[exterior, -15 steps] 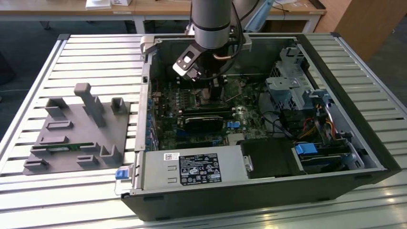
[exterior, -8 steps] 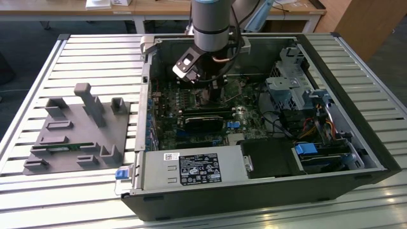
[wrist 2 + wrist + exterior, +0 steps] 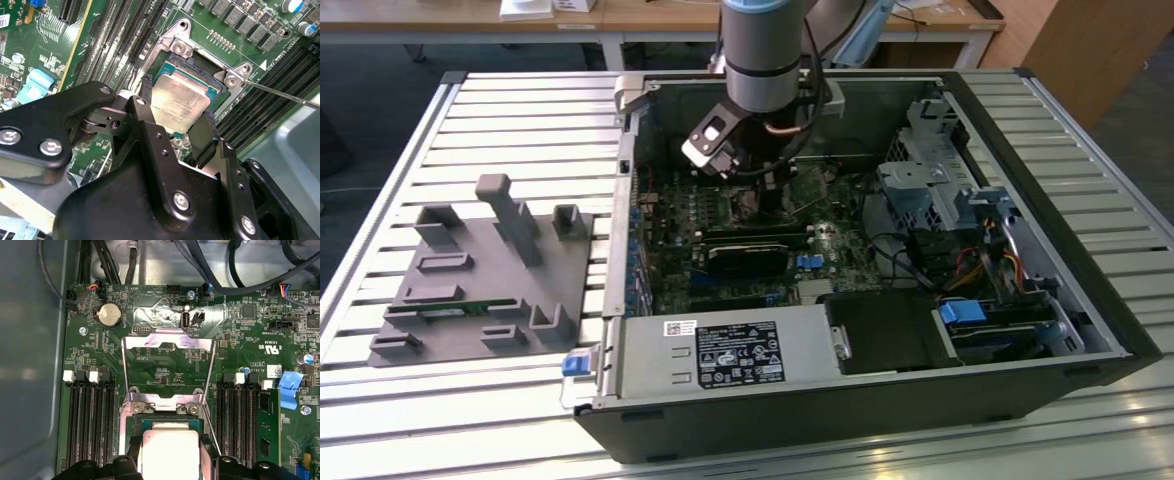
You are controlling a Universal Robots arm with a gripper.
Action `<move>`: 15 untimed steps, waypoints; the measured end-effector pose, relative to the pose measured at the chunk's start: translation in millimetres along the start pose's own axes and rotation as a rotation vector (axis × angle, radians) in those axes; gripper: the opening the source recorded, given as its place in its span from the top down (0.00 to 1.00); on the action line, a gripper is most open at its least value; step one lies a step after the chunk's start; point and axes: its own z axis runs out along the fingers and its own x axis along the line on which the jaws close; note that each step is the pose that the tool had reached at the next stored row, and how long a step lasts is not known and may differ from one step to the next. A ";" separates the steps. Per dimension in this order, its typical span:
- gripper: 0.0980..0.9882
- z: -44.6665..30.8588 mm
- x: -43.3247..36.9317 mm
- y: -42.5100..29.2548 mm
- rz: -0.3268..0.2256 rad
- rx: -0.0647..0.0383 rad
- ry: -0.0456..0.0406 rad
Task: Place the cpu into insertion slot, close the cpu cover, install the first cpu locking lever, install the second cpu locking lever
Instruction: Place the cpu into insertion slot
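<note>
Claw [image 3: 177, 114] holds cpu [image 3: 181, 97], seemingly in insertion slot [image 3: 196, 61] (cover [image 3: 150, 341] open).

Grey tubular arm [image 3: 761, 45] with pale blue ring [image 3: 761, 6], black cable [image 3: 811, 55], matte black gripper [image 3: 177, 102], silver screws [image 3: 181, 200]

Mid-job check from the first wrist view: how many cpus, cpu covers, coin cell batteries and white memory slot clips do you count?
cpu: 1
cpu cover: 1
coin cell battery: 1
white memory slot clips: 4
Total: 7
</note>
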 end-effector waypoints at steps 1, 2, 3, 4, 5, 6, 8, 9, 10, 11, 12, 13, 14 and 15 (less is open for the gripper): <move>0.50 0.2 -0.1 -0.1 0.000 0.000 -0.0001; 0.50 0.4 -0.1 -0.3 0.000 0.000 -0.0001; 0.50 0.8 0.0 -0.3 0.000 0.000 0.0000; 0.50 1.0 0.0 -0.4 0.000 0.000 0.0000; 0.50 1.3 0.0 -0.5 0.000 0.000 0.0001; 0.50 1.6 0.1 -0.6 0.000 0.000 0.0001; 0.50 2.1 0.5 -0.7 -0.002 0.000 0.0000; 0.50 2.4 0.8 -0.7 -0.002 0.000 0.0002; 0.50 2.7 1.1 -0.7 -0.003 0.000 0.0004; 0.50 3.0 1.4 -0.7 -0.003 0.000 0.0004; 0.50 3.3 1.8 -0.8 -0.003 0.000 0.0004; 0.50 3.6 2.1 -0.8 -0.003 0.000 0.0004; 0.50 3.9 2.3 -0.8 -0.004 0.000 0.0003; 0.50 4.4 2.4 -0.8 -0.004 0.000 0.0003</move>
